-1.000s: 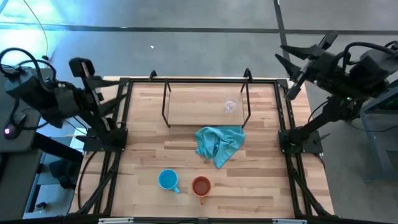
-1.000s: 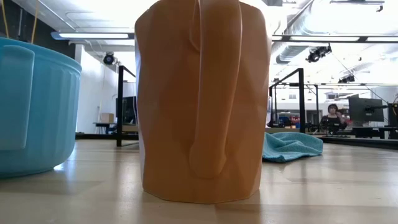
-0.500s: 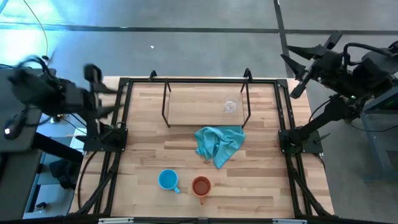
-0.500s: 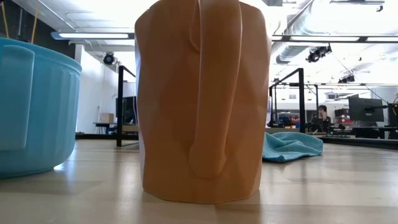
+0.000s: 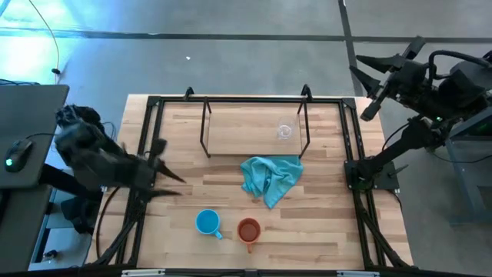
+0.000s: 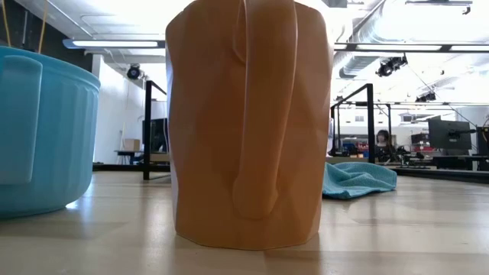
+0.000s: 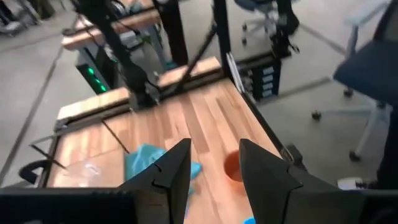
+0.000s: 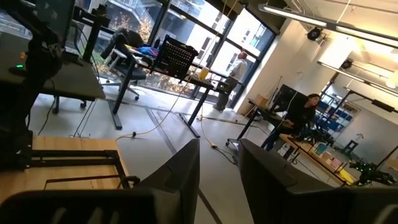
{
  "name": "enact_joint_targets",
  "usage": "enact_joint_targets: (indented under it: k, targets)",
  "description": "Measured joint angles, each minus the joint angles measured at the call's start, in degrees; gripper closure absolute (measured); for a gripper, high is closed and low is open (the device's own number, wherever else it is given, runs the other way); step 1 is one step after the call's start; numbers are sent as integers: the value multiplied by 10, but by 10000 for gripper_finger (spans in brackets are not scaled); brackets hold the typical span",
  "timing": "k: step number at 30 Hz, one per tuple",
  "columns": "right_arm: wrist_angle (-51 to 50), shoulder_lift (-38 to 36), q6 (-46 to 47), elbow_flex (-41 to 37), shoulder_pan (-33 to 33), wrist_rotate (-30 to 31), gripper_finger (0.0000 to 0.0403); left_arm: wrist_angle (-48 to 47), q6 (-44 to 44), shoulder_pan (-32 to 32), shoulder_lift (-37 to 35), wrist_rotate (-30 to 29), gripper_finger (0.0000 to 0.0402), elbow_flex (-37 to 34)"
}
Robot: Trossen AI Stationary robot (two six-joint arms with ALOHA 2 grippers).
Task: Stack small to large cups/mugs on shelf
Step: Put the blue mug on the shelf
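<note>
- Glass cup sits on the shelf; blue mug and orange mug wait on the near worktop.
- We judge stacking not yet begun: left claw, fingers apart and empty, must reach the blue mug; right claw gapes, parked far right.

Shelf at far centre of desk; glass cup on it, twd right end. Cloth just near of shelf, right of centre. Two mugs near edge, side by side, apart: blue mug left, orange mug right.
</note>
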Motion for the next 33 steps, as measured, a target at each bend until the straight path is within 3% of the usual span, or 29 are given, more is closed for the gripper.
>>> enact_joint_targets:
  k: [9, 19, 33]
  targets:
    - [0, 7, 38, 0, 0, -15, 302, -17, -2, 0, 93, 58, 277, 0]
    - [-1, 16, 42, 0, -1, -23, 302, -28, 62, 8, 157, 109, 277, 0]
    - [-45, 19, 112, 0, -1, -28, 302, -37, 180, 100, 248, 273, 277, 0]
